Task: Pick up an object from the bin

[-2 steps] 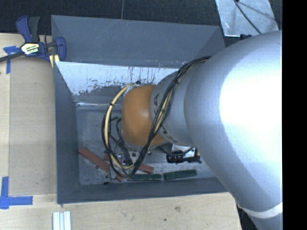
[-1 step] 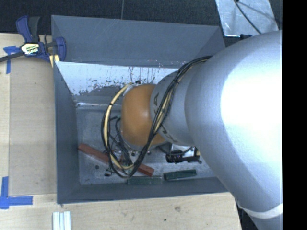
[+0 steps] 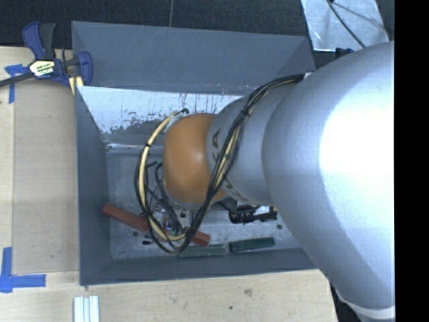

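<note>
Overhead, looking down into a grey metal bin [image 3: 90,200] with steep sloping walls. Reaching in from the right, a bulky silver robot arm [image 3: 322,159], ending in an orange wrist cover [image 3: 184,156] looped with yellow and black cables [image 3: 144,173]. Positioned low over the near-left part of the bin floor, probably because the few loose things lie flat there.

Just below the cover, amid the wiring, the gripper [image 3: 167,225]. Cannot tell whether open or closed, nor whether anything is held.

Nearest to it, a reddish-brown flat stick [image 3: 124,217], lying slantwise on the floor and passing under the wiring. Further right along the near wall, a dark green bar [image 3: 251,245], and beyond it a small black object [image 3: 251,215]. Nothing seen lifted off the floor, so the pick is judged not yet done.
</note>
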Controlling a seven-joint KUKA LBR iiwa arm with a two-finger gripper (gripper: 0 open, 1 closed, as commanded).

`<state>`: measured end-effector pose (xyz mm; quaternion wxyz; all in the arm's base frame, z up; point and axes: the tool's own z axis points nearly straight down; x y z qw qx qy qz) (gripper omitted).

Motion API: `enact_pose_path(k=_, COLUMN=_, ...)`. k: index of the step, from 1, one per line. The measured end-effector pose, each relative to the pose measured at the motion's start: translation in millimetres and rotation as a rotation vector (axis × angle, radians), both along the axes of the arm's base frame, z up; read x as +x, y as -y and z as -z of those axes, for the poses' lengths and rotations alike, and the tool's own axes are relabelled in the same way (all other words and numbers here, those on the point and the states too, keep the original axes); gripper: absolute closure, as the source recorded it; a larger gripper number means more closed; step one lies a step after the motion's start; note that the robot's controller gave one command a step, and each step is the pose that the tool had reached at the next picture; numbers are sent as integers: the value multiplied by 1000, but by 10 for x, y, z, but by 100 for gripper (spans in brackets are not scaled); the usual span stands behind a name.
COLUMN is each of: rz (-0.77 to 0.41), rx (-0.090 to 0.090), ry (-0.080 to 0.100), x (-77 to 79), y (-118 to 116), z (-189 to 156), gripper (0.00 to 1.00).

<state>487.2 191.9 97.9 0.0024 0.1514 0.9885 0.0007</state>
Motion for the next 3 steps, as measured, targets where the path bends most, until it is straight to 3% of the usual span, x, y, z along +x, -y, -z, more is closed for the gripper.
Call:
enact_pose_path(k=1, rz=15, rx=4, ry=-22, x=263, y=41, z=193, gripper=100)
enact_pose_path(k=2, rz=-226, rx=0, ry=1, x=469, y=19, z=152, gripper=100)
enact_pose_path(k=3, rz=-223, rx=1, ry=3, x=511, y=-109, z=-255, gripper=100)
